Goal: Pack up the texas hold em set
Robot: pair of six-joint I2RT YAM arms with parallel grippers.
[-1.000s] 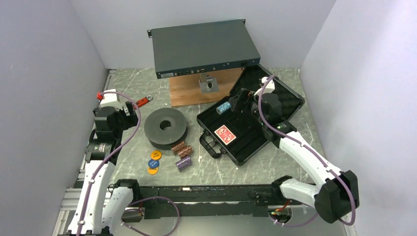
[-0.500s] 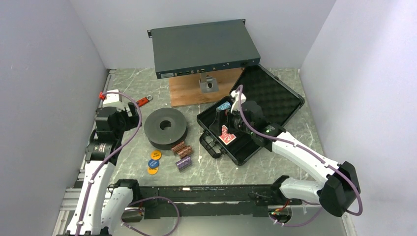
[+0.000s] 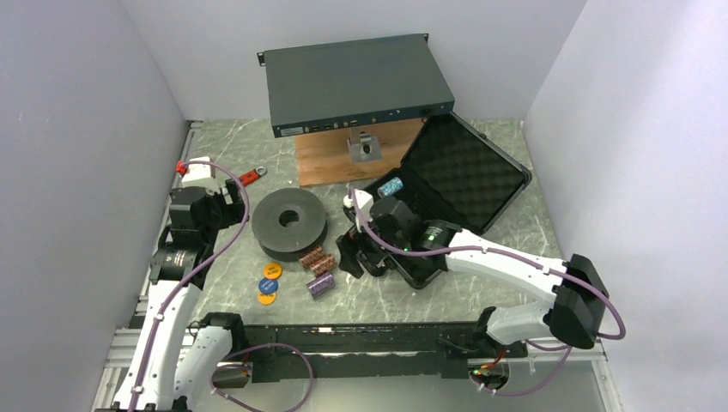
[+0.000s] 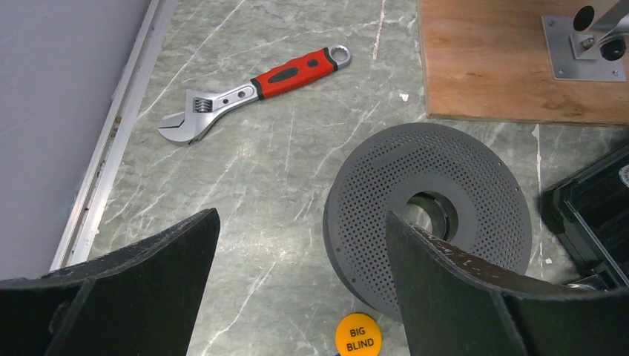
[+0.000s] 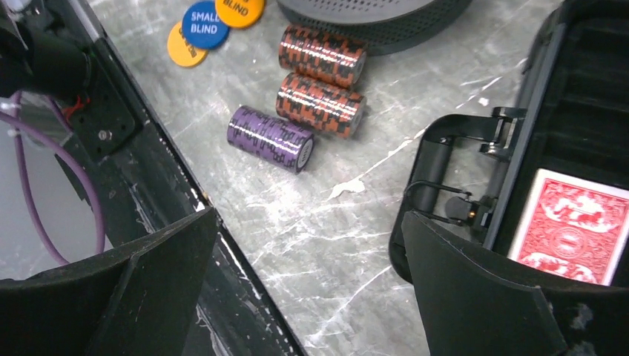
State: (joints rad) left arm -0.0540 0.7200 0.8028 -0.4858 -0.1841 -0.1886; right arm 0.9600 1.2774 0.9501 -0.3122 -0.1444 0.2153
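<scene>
The black case [image 3: 481, 204] lies open at the right, foam lid [image 3: 468, 172] back, with a teal chip stack [image 3: 391, 186] inside. The red-backed deck [image 5: 571, 237] lies in the case near the handle [image 5: 438, 185]. On the table lie two brown stacks [image 5: 323, 56] [image 5: 320, 104], a purple stack [image 5: 271, 139] and orange [image 5: 239, 7], blue [image 5: 204, 24] and yellow [image 5: 185, 46] discs. My right gripper [image 5: 308, 215] hangs open and empty over bare table between the purple stack and the handle [image 3: 350, 257]. My left gripper [image 4: 302, 215] is open and empty left of the spool, the orange disc [image 4: 359, 336] below it.
A dark grey spool [image 3: 289, 221] stands just behind the chip stacks. A red-handled wrench [image 4: 256, 93] lies at the back left. A flat metal box [image 3: 356, 81] stands above a wooden board [image 3: 343, 163] behind the case. The arms' black base rail [image 3: 343, 339] runs along the near edge.
My right arm has swung out of the case, left and nearer, to the table beside the handle. The left arm has barely moved.
</scene>
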